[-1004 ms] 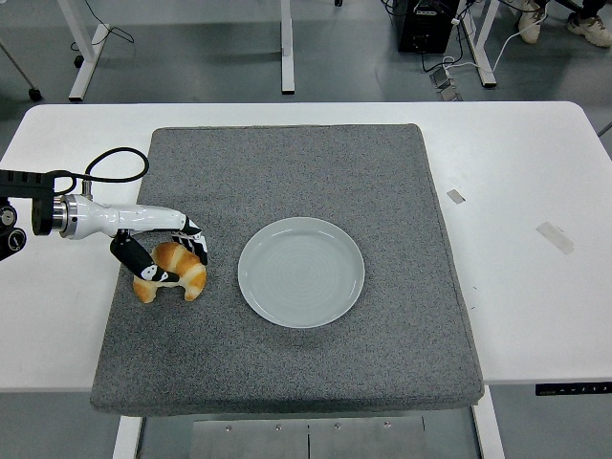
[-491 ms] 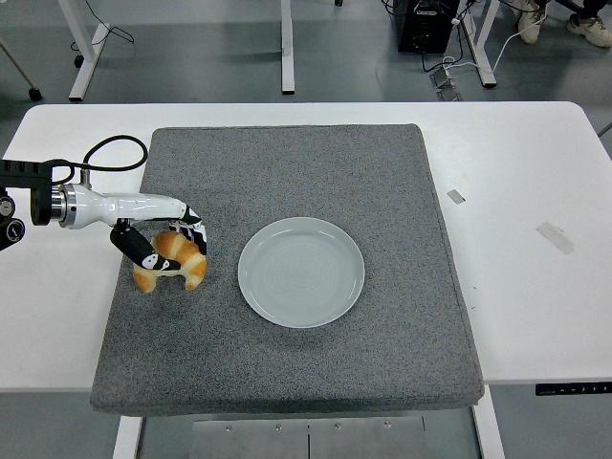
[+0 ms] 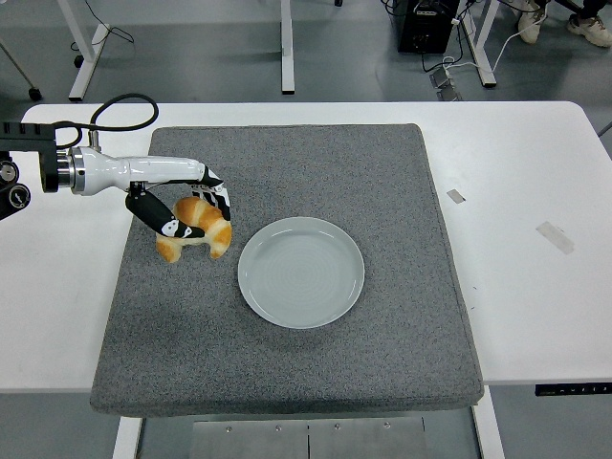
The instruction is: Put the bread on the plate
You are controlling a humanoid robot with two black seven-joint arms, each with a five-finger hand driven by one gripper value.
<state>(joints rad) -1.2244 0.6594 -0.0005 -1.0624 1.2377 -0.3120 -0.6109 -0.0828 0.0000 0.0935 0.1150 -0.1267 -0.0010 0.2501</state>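
Holding the golden-brown, crescent-shaped bread roll [image 3: 196,229] in a closed grasp, the left hand [image 3: 182,206] now sits higher in the head view and nearer the round pale grey-green plate [image 3: 301,272] than it did a second ago. Its black fingers [image 3: 150,209] curl around the upper part of the roll, with the white-tipped ones wrapped over the far side. The roll appears to be lifted clear of the square, dark grey textured mat [image 3: 306,172], where earlier it rested on the mat's left part; the lift is inferred from the shift up and to the right across the three pictures, not seen directly. The roll now lies just beside the plate's left rim, not yet over it.

Judgement: the pick is complete and the carry is under way. What remains is a short travel to the right, a descent over the plate's centre and a release.

The right arm is not in view. The plate remains empty and unmoved on the mat.

Writing: none legible. Two small grey tape strips [image 3: 555,237] on the white table [image 3: 516,287] carry no readable print, and no brand or label shows on the plate, mat or arm.
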